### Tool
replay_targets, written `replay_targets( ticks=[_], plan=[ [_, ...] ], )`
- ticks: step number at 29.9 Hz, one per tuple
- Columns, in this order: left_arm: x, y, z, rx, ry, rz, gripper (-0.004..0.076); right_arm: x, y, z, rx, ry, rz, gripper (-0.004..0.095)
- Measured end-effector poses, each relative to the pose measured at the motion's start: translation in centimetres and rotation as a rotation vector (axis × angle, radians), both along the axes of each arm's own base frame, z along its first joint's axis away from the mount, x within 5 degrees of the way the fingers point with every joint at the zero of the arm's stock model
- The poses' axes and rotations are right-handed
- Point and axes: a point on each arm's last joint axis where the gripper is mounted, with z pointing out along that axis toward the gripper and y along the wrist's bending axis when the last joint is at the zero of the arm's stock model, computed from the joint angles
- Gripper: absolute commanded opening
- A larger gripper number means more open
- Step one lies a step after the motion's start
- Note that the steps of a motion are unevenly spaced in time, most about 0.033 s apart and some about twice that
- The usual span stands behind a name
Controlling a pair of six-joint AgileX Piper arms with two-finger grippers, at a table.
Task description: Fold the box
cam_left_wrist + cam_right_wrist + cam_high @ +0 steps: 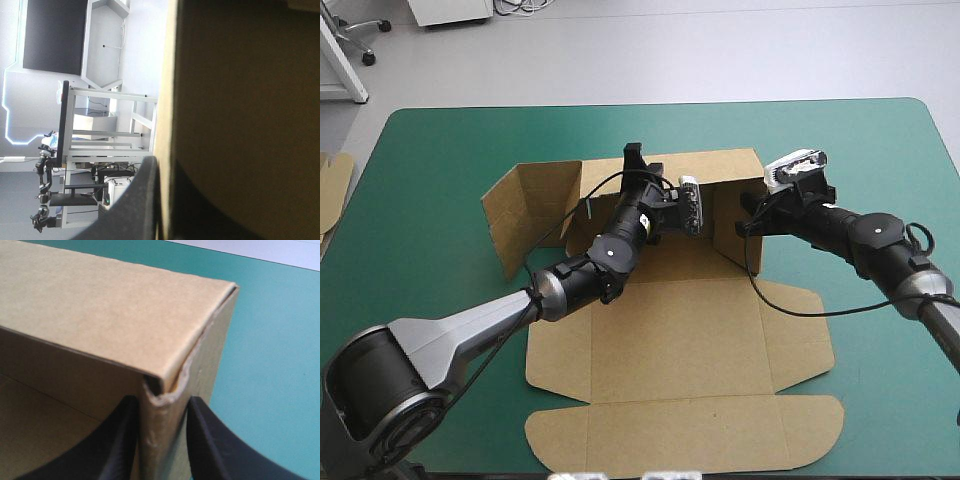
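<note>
Across the frame's upper centre runs the raised far wall of the brown cardboard box (680,330), the black-fingered left gripper (636,160) pinching its middle, the right gripper (161,402) closing on its right-end corner.

Plain brown box (690,330), teal-green table cover (430,190) — black fingers (111,445)

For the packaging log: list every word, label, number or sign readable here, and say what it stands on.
No readable text anywhere.
The box: plain brown board, no print or label on any face shown.
The teal-green cover: unmarked.
The spare board at the cover's left edge: no marks visible.
</note>
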Motion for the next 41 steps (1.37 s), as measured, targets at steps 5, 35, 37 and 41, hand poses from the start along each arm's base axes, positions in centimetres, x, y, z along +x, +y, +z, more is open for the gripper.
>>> replay_targets(
  ticks=[5, 35, 37, 41],
  plan=[
    [0.0, -0.2, 0.1, -0.007, 0.0, 0.0, -0.0014, 0.1, -0.2, 0.0, -0.012, -0.008, -0.016, 0.0078],
    [-6.3, 0.1, 6.5, -0.311, 0.123, -0.073, 0.0271, 0.5, -0.4, 0.4, 0.011, -0.021, -0.104, -0.0034],
    [-7.5, -0.1, 6.7, -0.313, 0.142, -0.092, 0.0271, 0.5, -0.5, 0.4, -0.005, -0.02, -0.11, -0.0034],
    [-9.3, -0.5, 6.4, -0.328, 0.204, -0.113, 0.0269, 0.5, -0.7, 0.2, -0.011, 0.004, -0.132, -0.0033]
  ],
)
